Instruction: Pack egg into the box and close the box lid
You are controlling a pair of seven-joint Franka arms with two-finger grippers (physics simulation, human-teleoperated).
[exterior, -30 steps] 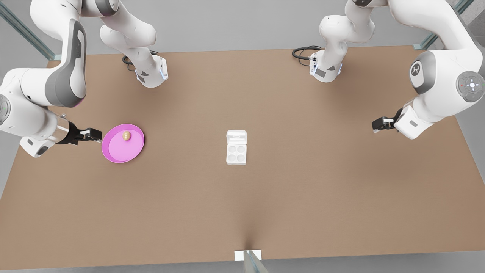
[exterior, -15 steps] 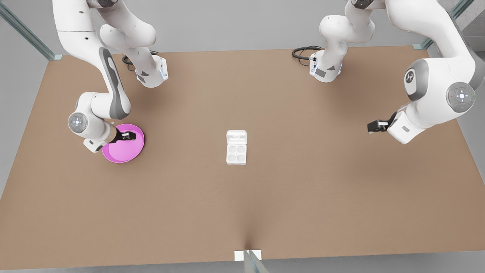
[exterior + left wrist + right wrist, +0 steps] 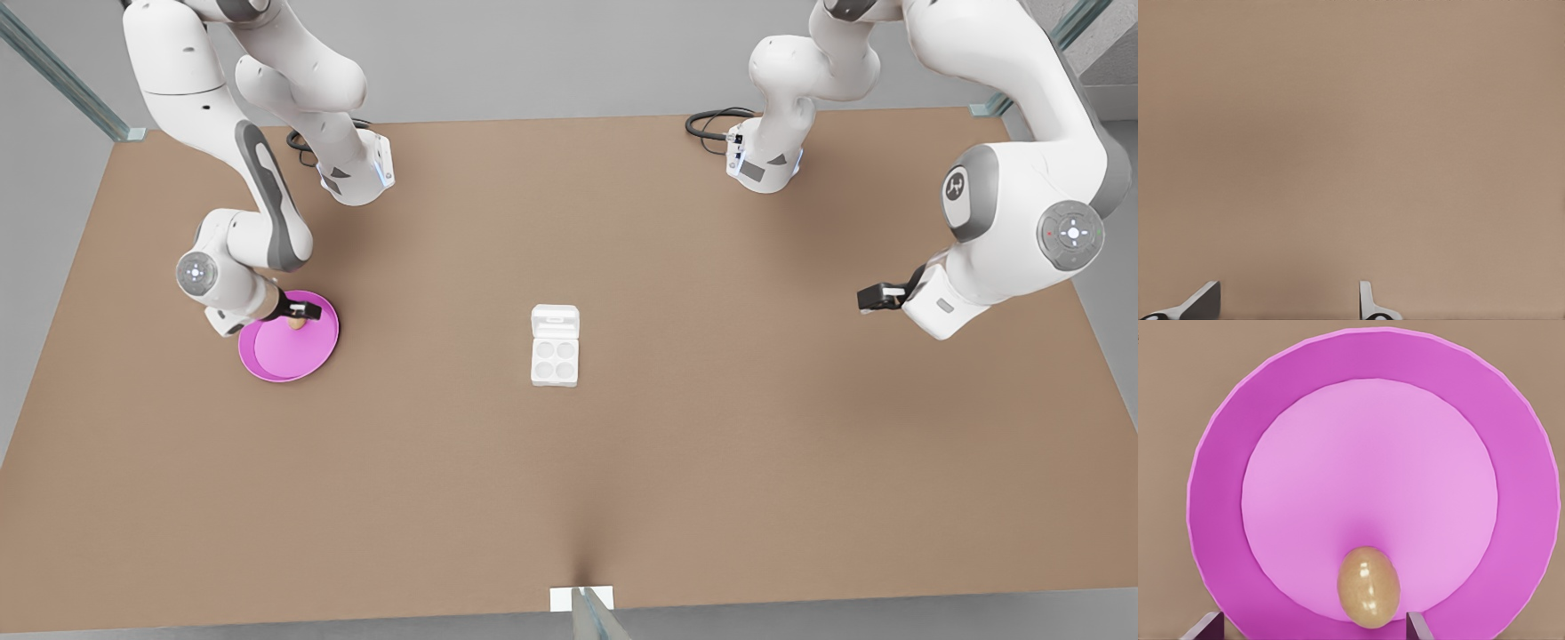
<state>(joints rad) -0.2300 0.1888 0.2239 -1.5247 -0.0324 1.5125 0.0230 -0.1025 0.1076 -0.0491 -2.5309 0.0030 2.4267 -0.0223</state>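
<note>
Brown matte tabletop (image 3: 711, 462) fills the scene, grey floor beyond its far edge.

Small white egg carton box (image 3: 555, 358) sits near the table's centre, four round cups in a two-by-two grid, all vacant. Its white rounded-square box lid (image 3: 556, 320) lies flat open at the carton's 12 o'clock side in the front view, a small tab ridge near its far edge.

Round pink plate (image 3: 289, 351) rests well apart from the carton, out at its 9 o'clock. Tiny tan-brown egg (image 3: 296, 323) lies on the plate's flat inner disc, toward the plate's 12 o'clock in the front view.

Right gripper (image 3: 305, 312) hangs directly over the egg, at the plate's far part. In the right wrist view its two fingertips (image 3: 1206, 628) stand spread wide, one on each side of the egg (image 3: 1369, 586), neither touching it; the plate's rim (image 3: 1218, 447) rings the egg.

Left gripper (image 3: 871, 297) waits over bare table, well out at the carton's 3 o'clock. In the left wrist view its fingertips (image 3: 1203, 301) sit apart with nothing but tabletop (image 3: 1351, 133) between them.
</note>
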